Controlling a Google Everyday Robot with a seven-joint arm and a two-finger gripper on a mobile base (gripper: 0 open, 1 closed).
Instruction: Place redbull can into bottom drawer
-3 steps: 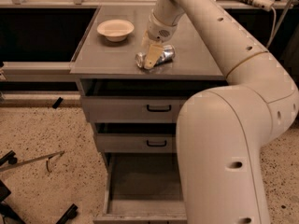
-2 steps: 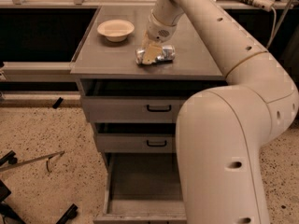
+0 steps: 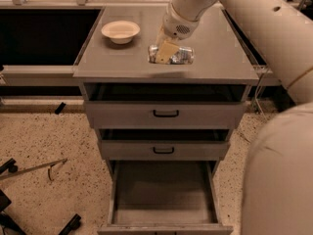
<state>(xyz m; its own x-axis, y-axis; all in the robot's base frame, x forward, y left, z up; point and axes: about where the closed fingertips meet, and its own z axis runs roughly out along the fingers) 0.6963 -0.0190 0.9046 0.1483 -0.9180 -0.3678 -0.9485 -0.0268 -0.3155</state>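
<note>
Gripper (image 3: 165, 53) at lifted redbull can (image 3: 183, 56), above bench (image 3: 122, 62) (closure: shut); weak hold, can perhaps rolls, misses bottom drawer (image 3: 164, 192).

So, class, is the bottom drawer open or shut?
Open: the bottom drawer is pulled out, its bare grey interior showing. The gripper is up holding the redbull can above the cabinet top.

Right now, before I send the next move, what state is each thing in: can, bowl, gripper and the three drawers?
redbull can: held on its side above the cabinet top, not yet in a drawer.
gripper: closed on the can's left part.
cream bowl: upright, empty, apart from the can.
top drawer: pulled out a little.
middle drawer: pulled out a little.
bottom drawer: pulled far out, empty.
</note>
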